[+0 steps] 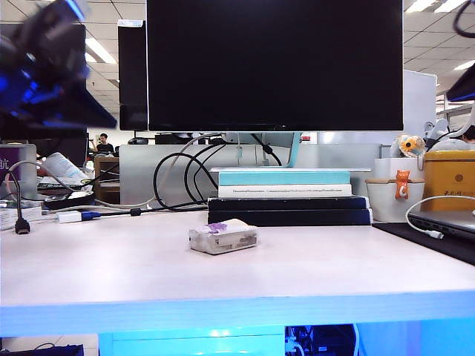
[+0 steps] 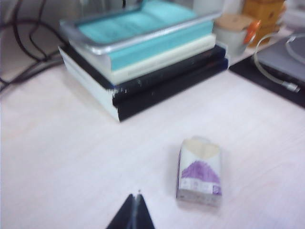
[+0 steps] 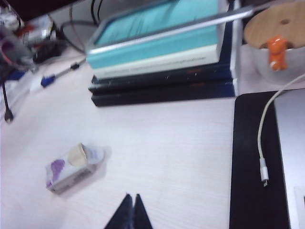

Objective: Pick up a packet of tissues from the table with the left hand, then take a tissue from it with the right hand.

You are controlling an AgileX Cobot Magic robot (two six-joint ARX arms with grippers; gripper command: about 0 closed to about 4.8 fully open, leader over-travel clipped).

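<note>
Lying on the bench (image 1: 111, 267), the packet of tissues (image 2: 200, 172) sits untouched; left end effector (image 2: 135, 212) and right end effector (image 3: 132, 212) hover above, both pressed together.

The left arm (image 1: 44, 63) is motion-blurred at the exterior view's upper left; the right arm (image 1: 464, 85) is cut by the right edge.

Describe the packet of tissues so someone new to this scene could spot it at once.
Start at the big black monitor and drop to the stack of books beneath it. On the bare table just in front lies the packet of tissues: a small, soft, whitish pack with a purple patch, the only loose item there.
</note>
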